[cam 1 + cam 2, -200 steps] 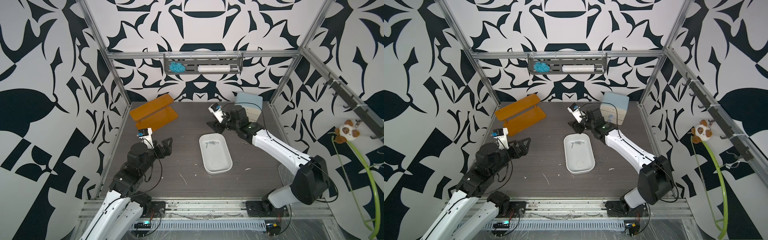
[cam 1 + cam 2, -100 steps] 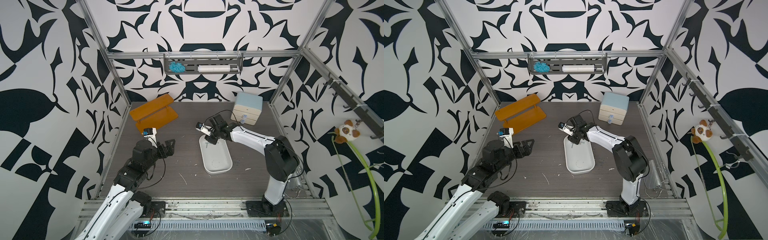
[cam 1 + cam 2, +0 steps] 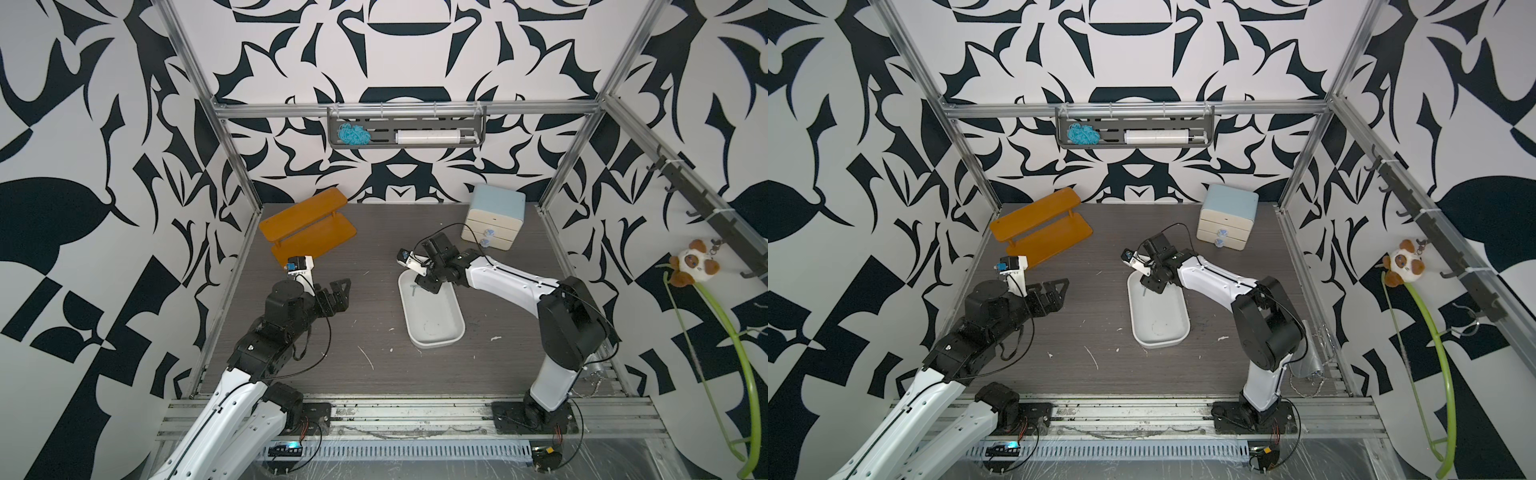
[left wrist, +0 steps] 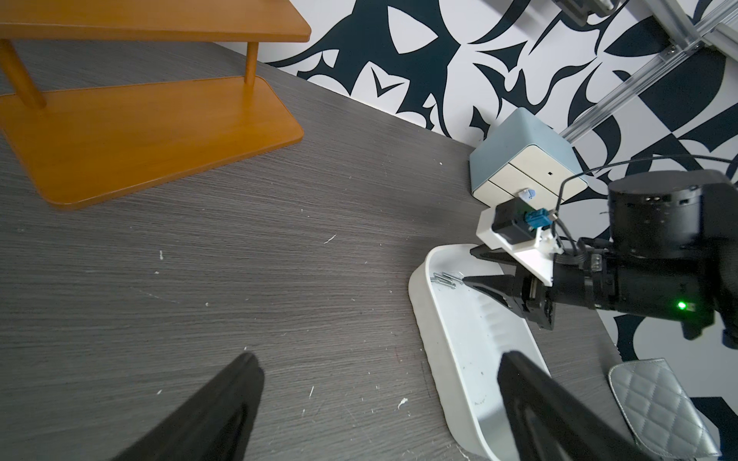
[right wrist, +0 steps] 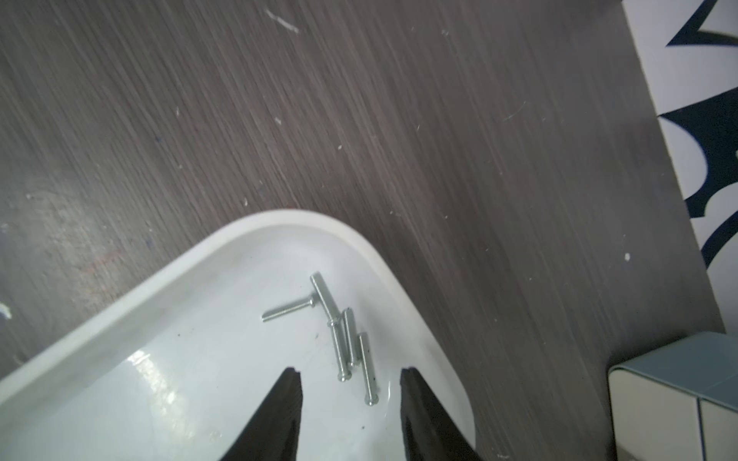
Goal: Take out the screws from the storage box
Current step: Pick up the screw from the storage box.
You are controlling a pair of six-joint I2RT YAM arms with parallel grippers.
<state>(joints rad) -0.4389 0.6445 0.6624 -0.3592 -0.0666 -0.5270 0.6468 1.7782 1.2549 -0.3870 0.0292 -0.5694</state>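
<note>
The storage box (image 3: pixel 436 322) (image 3: pixel 1160 328) is a shallow white tray lying mid-table in both top views. Several thin silver screws (image 5: pixel 345 339) (image 4: pixel 445 278) lie in a loose cluster in its far corner. My right gripper (image 5: pixel 349 372) (image 3: pixel 428 284) (image 3: pixel 1152 284) hangs low over that end, open, and grips nothing. The heads of two screws lie in the gap between its fingertips, apart from both. My left gripper (image 4: pixel 377 359) (image 3: pixel 340 293) (image 3: pixel 1059 291) stands wide open over bare table to the left of the storage box (image 4: pixel 475 351), holding nothing.
An orange two-tier shelf (image 3: pixel 307 226) stands at the back left. A cream drawer cabinet with a light-blue top (image 3: pixel 494 218) sits at the back right, close behind the right wrist. A silver quilted pouch (image 4: pixel 659 403) lies at the table's right edge.
My right gripper has come almost straight down to the far end of the storage box, its jaws narrowing on the way. The left arm has shifted slightly forward.
</note>
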